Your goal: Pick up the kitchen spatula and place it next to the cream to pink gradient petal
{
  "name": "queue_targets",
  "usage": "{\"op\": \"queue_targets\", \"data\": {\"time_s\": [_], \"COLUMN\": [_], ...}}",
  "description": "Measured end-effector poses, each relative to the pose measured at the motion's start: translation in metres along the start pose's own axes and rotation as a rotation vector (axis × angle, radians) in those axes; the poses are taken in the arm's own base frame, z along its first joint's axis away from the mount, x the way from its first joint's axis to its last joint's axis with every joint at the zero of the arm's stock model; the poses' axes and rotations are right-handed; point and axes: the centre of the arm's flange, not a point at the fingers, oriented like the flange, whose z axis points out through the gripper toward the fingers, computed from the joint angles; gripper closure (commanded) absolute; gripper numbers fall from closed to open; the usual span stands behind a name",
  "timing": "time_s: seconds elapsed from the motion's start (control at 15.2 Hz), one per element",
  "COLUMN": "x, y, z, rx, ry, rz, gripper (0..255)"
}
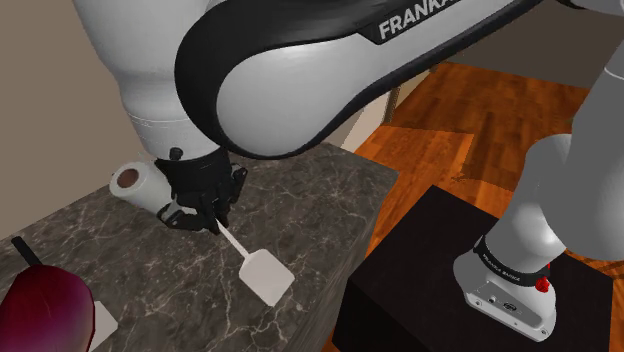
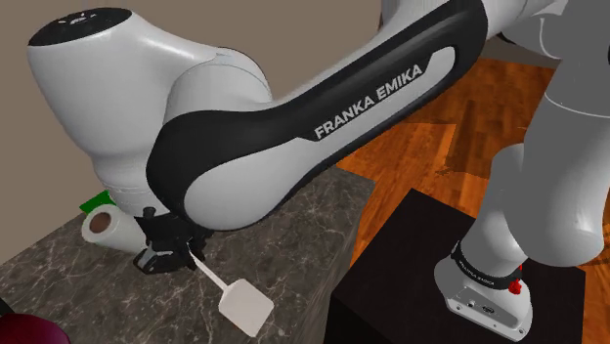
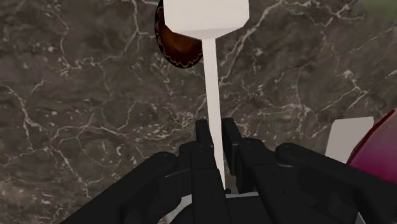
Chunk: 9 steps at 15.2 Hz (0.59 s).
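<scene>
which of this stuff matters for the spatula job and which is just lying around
For the job:
spatula
gripper, shut on the spatula's handle
pale flat piece, possibly the petal

Lying about:
roll
brown round thing
maroon thing
green thing

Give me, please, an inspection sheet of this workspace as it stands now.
Surface: dark veined stone counter.
Job's things: white spatula clasped by its handle; white flat piece beside a dark red rounded thing, possibly the petal.
Clutter: white roll, green thing behind it, brown patterned object partly hidden by the spatula's blade.
Grippers: hand shut on the spatula's handle.
Cables: nothing seen.
Surroundings: black stand, wooden floor, beige wall.
</scene>
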Motion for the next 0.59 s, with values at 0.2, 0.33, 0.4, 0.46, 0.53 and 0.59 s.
{"op": "queue_targets", "data": {"time_s": [0.2,0.33,0.4,0.46,0.53,0.59], "x": [-0.027,-0.046,-0.048,-0.050,-0.052,-0.051], "y": [-0.027,-0.050,-0.053,-0.054,-0.055,-0.056], "z": [-0.003,-0.003,0.001,0.006,0.011,0.016], "rx": [-0.001,0.000,0.000,0.000,0.000,0.000], "ry": [0.000,0.000,0.000,0.000,0.000,0.000], "rz": [0.000,-0.001,0.000,0.000,0.001,0.001], "gripper": [255,255,255,255,255,255]}}
